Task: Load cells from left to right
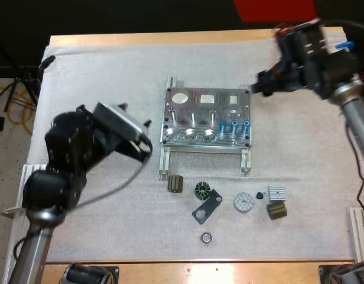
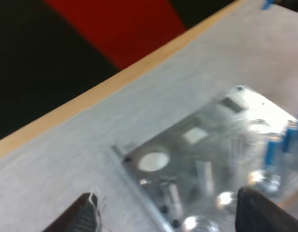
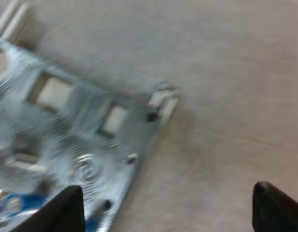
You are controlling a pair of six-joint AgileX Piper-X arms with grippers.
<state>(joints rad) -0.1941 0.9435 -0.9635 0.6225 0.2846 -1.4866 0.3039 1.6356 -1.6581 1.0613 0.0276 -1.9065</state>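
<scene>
1. Found the metal fixture [image 1: 207, 118] at mid-frame in the high view, flat on the white mat [image 1: 99, 77], its rails running toward the lower edge.
2. Saw blue cylinders [image 1: 234, 126] standing in the fixture's lower right part, with bare metal recesses to their left.
3. Noted the left gripper [image 1: 148, 137] left of centre, apart from the fixture's left edge, with open mat between. In the left wrist view, found its fingers [image 2: 86, 215] spread wide and touching nothing, the fixture just ahead.
4. Noted the right gripper [image 1: 254, 90] just off the fixture's upper right corner. In the right wrist view, found its fingers [image 3: 67, 208] likewise parted and empty, above the mat beside that corner.
5. Counted small dark parts [image 1: 202, 190] scattered at lower centre, below the rail ends and apart from them, with a ring [image 1: 207, 238] near the mat's lower edge.
6. Saw bare mat across the upper left, along the top up to the wooden surface [image 1: 170, 38], and right of the fixture.
</scene>
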